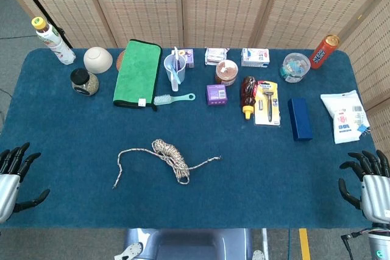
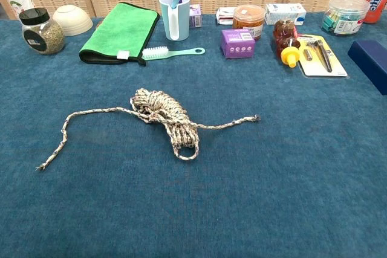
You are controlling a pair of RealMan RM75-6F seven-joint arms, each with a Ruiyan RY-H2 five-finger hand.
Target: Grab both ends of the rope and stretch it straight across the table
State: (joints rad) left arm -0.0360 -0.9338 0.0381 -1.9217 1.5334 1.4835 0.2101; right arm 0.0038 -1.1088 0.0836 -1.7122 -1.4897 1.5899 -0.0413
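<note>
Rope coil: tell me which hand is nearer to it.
Left. The left hand sits at the table's left edge, nearer the rope coil, which lies left of centre; the right hand is at the far right edge.

Coiled rope point(image 1: 171, 158), ends trailing sideways

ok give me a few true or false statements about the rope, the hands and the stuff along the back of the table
1. The rope lies in a loose bundle with both ends trailing free. True.
2. The left hand is holding one rope end. False: it is apart from the rope near the table's left edge, fingers spread, holding nothing.
3. The right hand is open at the table's right edge. True.
4. The green cloth covers part of the rope. False: it lies folded at the back, well clear of the rope.
5. A brush lies beside the green cloth. True.
</note>
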